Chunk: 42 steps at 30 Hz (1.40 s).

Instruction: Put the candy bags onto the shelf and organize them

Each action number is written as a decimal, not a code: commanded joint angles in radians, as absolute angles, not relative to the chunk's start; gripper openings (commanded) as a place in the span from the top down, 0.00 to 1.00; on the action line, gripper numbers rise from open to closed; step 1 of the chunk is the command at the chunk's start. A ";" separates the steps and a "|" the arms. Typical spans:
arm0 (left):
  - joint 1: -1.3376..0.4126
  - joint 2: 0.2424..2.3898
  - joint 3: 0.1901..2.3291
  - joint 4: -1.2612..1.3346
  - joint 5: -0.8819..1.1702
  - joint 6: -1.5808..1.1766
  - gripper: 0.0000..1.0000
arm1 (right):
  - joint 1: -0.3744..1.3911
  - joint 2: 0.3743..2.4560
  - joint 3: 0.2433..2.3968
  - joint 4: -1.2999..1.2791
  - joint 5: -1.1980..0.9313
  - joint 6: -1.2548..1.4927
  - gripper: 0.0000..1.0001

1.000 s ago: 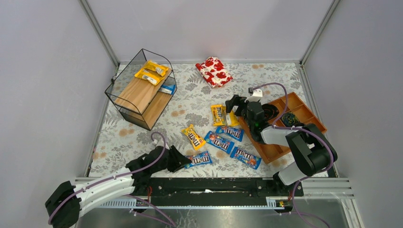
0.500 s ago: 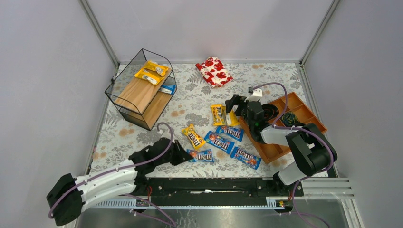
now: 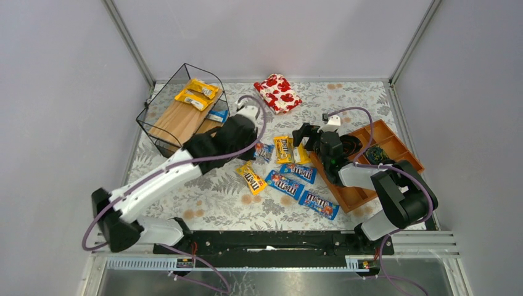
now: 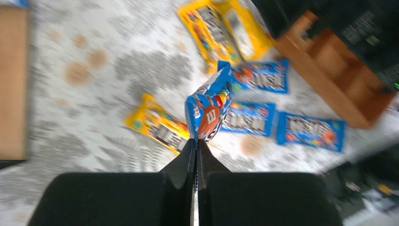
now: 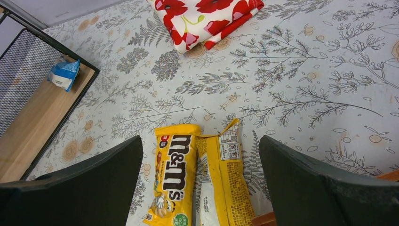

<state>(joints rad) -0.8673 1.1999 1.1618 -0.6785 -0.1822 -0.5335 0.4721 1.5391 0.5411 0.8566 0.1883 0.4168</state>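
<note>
My left gripper (image 4: 196, 141) is shut on the edge of a blue candy bag (image 4: 209, 106), which hangs above the table. In the top view this gripper (image 3: 256, 147) and its bag (image 3: 264, 150) are just right of the shelf (image 3: 182, 120). Two yellow bags (image 3: 196, 94) lie on the shelf's upper board and a blue one (image 3: 217, 115) on the lower. My right gripper (image 5: 200, 139) stands open over two yellow bags (image 5: 174, 181) lying side by side. One more yellow bag (image 3: 251, 177) and three blue ones (image 3: 298, 172) lie loose on the table.
A red-and-white floral pouch (image 3: 278, 92) lies at the back of the table. An orange-brown compartment tray (image 3: 370, 163) sits at the right, under my right arm. Grey walls close in the table on three sides.
My left gripper shut on the blue bag near the front edge, lifted it and swung back toward the shelf. The right arm has not moved.
</note>
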 commanded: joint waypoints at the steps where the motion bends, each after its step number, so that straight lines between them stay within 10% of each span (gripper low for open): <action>1: -0.863 1.425 1.392 -0.950 -0.575 -0.279 1.00 | 0.466 1.533 0.570 0.878 0.179 0.414 0.00; 20: -0.693 1.917 1.557 -0.785 -1.193 -0.037 1.00 | 0.457 1.509 0.529 0.914 0.218 0.435 0.00; 42: -0.576 2.048 1.274 -0.248 -1.109 0.359 1.00 | 0.430 1.514 0.521 0.929 0.189 0.461 0.00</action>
